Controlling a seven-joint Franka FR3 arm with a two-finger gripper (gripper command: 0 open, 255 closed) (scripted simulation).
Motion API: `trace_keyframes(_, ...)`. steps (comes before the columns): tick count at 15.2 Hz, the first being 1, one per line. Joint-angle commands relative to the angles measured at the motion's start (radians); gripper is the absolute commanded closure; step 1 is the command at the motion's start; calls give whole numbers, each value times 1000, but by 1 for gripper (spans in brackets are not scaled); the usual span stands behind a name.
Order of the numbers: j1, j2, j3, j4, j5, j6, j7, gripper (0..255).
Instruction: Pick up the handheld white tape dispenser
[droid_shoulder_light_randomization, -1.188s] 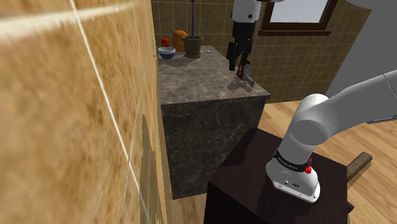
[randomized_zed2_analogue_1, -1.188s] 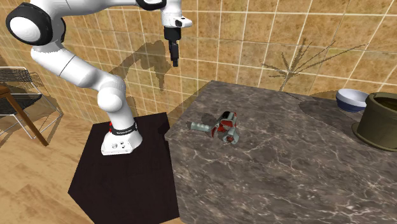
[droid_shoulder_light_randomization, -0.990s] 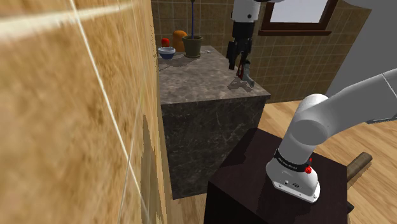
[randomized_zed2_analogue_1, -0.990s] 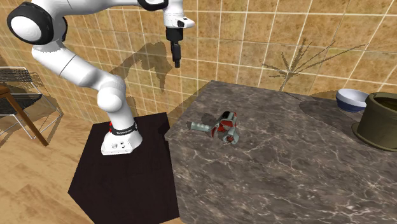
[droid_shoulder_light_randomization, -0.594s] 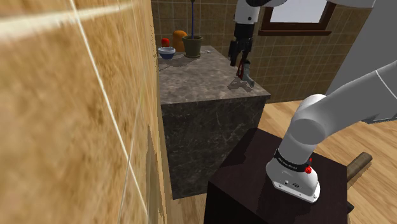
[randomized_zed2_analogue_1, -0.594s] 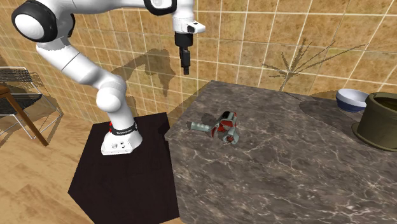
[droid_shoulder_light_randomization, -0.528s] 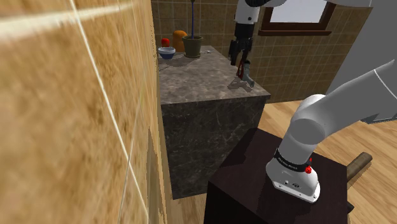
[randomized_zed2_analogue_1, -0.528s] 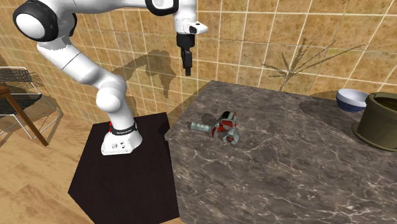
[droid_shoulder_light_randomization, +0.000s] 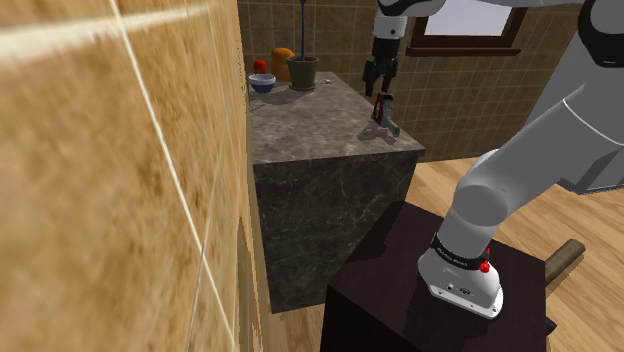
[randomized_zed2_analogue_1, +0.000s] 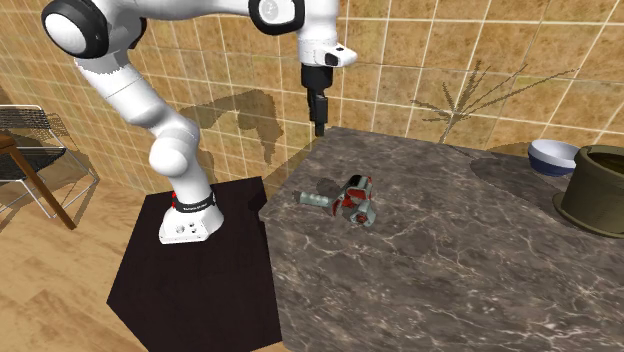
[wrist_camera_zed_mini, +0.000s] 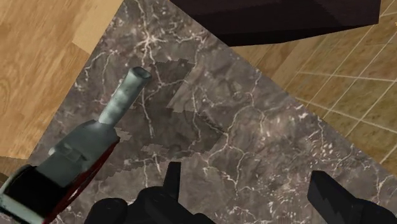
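White arm (randomized_zed2_analogue_1: 125, 92); dark joints (droid_shoulder_light_randomization: 458, 256); all-black pincer (randomized_zed2_analogue_1: 320, 128).

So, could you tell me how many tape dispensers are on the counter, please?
1. The tape dispenser lies on the counter, near the edge facing the stand. The pot at the far end might hide something small.

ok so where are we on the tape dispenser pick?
Done: nothing grasped; tape dispenser lies on the counter. In hand: claw hovers open above the counter, off to the dispenser's side. Left: align, descend, close, lift.
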Motion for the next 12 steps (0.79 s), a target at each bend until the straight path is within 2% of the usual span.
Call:
trace_keyframes(1, -11, 52, -39, 32, 2, 25, -38, 0)
trace_keyframes(7, -38, 229, -145, 176, 47, 65, -154, 0)
trace_keyframes(12, -75, 402, -223, 328, 129, 74, -261, 0)
